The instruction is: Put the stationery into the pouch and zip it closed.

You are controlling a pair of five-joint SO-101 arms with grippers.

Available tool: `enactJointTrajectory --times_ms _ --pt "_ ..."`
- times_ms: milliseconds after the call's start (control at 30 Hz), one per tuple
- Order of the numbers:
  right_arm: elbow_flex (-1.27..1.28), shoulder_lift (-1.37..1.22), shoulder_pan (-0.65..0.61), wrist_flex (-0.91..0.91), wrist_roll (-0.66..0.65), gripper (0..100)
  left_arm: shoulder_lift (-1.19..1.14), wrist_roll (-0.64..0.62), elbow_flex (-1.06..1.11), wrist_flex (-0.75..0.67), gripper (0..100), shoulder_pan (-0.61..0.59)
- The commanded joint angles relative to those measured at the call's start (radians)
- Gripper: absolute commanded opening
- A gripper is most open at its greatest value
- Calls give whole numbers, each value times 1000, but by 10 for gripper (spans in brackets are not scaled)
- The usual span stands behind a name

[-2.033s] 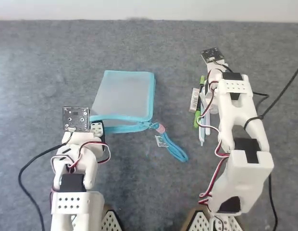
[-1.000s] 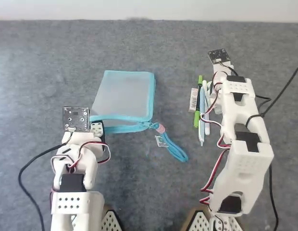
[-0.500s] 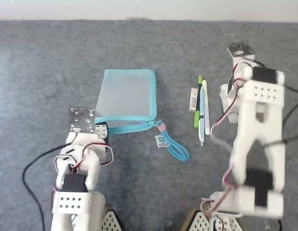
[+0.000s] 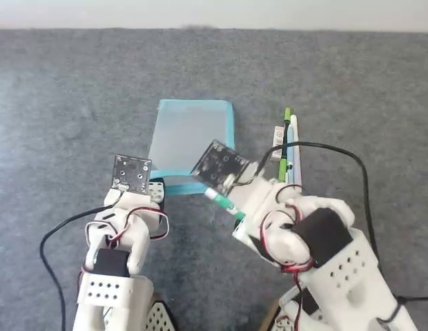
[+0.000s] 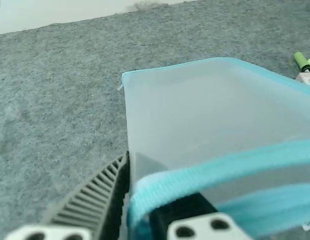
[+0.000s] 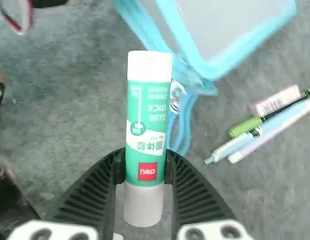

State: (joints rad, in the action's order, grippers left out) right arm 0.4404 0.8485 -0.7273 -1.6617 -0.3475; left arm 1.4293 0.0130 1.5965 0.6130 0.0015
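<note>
Pouch (image 4: 190, 141): flat, translucent, teal-edged, laid on the grey carpeted table (image 4: 76, 83) just above the centre of the high view. The zip edge at its lower left corner is pinched by the left gripper (image 5: 142, 200), whose jaws are pressed together on the teal tape. Two teal bands are seen apart in the left wrist view, so the mouth is judged to be open there. A teal strap (image 6: 187, 125) is attached at the zip end.

Glue stick (image 6: 146, 145): green and white, clamped in the right gripper (image 6: 144, 157) near one end, most of its length projecting past the fingertips. In the high view it is placed just below the pouch's lower right corner, pointed toward the zip edge.

Pens (image 4: 288, 148): several, laid side by side on the table to the right of the pouch, upper right of centre. A flat pink-labelled piece (image 4: 277, 141) is set just beside them.

Handling, as judged: the pouch is taken to be light, soft and limp, and liable to slide or fold unless its zip tape is held; the tape is the firmest place to grip. The glue stick is taken to be light, rigid and smooth, and liable to swivel in the jaws if its tip is pushed against the lip. The pens are taken to be thin and prone to rolling, and are best gripped across the barrel at mid-length.
</note>
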Motion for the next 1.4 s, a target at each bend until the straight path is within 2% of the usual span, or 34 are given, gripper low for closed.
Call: enactJointTrajectory --times_ms 0,133,533,800,933,1067,1133,1267,1367 --pt "-9 -42 -50 10 -14 7 3 11 -10 -25 12 17" --pt "-69 -213 -47 24 3 7 3 11 -10 -34 12 18" --pt "-470 -688 -42 -22 114 7 2 11 -8 -57 12 18" --pt "-631 -783 73 -10 207 7 3 11 -8 -55 12 49" --pt "-689 -782 68 22 209 7 3 11 4 -57 12 104" --pt "-721 -791 16 41 173 11 3 11 7 -58 12 107" --pt "-720 -792 -24 30 135 45 3 11 7 -58 12 106" --pt "-720 -789 -76 25 120 179 3 11 7 -58 12 104" --pt "-720 -782 -90 15 95 205 3 11 7 -58 12 101"
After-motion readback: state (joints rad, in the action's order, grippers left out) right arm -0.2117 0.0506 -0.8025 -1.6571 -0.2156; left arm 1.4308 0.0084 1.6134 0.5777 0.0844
